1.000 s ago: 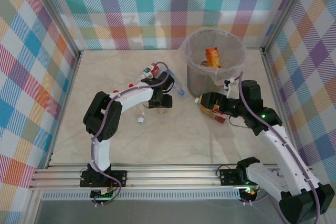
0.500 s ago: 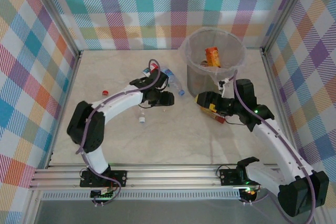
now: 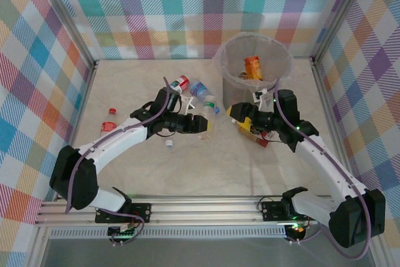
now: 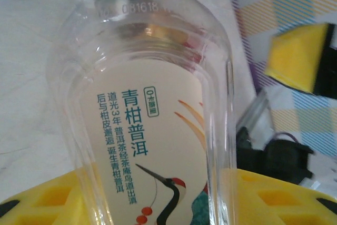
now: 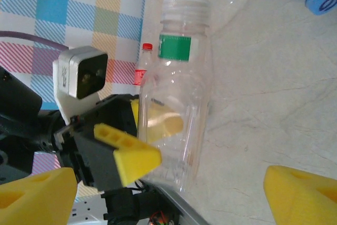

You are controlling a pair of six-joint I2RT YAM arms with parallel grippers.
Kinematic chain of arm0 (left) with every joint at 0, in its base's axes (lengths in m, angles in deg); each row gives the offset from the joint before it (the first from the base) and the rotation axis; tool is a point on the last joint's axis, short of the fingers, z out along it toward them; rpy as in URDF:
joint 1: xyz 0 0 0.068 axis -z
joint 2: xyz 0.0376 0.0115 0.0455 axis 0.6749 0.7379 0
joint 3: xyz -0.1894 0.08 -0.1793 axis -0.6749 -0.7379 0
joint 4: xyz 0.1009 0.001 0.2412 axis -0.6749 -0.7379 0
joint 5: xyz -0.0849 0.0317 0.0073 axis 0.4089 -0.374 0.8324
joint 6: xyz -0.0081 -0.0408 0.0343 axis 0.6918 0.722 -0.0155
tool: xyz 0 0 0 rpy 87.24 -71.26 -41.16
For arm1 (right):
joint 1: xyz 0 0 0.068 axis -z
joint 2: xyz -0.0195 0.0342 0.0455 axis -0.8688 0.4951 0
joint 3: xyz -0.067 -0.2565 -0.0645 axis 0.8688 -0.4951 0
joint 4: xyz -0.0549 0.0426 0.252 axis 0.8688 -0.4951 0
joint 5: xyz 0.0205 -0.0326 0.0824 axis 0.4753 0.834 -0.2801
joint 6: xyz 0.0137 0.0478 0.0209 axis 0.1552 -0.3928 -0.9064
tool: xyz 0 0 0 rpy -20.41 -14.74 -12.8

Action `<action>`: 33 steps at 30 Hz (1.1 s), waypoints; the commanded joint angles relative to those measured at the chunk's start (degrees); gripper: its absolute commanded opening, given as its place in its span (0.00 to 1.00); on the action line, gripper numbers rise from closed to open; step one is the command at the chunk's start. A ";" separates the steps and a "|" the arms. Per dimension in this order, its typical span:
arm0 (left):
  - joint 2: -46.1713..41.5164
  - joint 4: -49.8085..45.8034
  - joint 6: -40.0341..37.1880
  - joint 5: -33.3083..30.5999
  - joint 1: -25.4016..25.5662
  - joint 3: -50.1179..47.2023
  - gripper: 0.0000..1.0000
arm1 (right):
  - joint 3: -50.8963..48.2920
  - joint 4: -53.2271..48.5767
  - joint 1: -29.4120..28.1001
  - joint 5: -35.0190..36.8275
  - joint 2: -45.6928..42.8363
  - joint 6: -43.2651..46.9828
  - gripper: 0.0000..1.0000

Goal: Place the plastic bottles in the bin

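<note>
**Bottle pinched on the left, right jaws open short of it**

My left jaws are pressed together on a clear bottle [image 4: 152, 119] with a cream label. The yellow pads [image 4: 42, 204] pinch its lower body, and the green-banded neck sticks out ahead of them. In the right wrist view the bottle's base is nearest and its white cap points away. It sits ahead of my right jaws, which are spread wide, touching nothing.

From above, the two arms meet nose to nose over the middle of the table [image 3: 187, 173], just near-left of the bin [image 3: 220, 60]. The bottle is lifted clear of the table.

The bin lies far and right of the bottle, with the right arm between them and nearer the rim. I read this as a hand-over. The right jaws would have to close across the bottle's width, above the left pads' grip, before the left lets go.
</note>
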 commanded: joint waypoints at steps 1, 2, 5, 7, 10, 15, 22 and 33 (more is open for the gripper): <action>-3.37 8.25 0.74 9.71 -0.58 -1.87 0.51 | 0.53 5.37 -1.03 -2.31 1.05 -3.20 0.92; -3.95 9.97 1.64 10.49 -0.58 -2.53 0.52 | 0.55 6.23 -1.28 -2.53 1.44 -3.66 0.92; -4.72 15.94 5.96 12.59 -0.58 -4.28 0.53 | 0.53 8.71 -2.17 -3.01 2.52 -5.12 0.93; -4.83 19.18 8.68 14.09 -0.58 -4.95 0.53 | 0.83 9.79 -2.80 -2.90 3.13 -5.70 0.93; -5.26 22.65 11.55 15.49 -0.60 -5.94 0.53 | 1.14 11.82 -3.53 -3.08 4.10 -6.75 0.93; -5.58 24.71 13.93 16.21 -0.58 -6.81 0.53 | 1.32 16.81 -4.54 -5.04 5.64 -9.32 0.92; -5.70 27.92 17.42 16.79 -0.49 -6.84 0.56 | 0.97 22.09 -6.17 -6.57 7.03 -11.08 0.89; -5.51 29.24 20.30 17.08 -0.49 -6.18 0.57 | 0.09 28.08 -6.62 -7.38 6.89 -14.14 0.76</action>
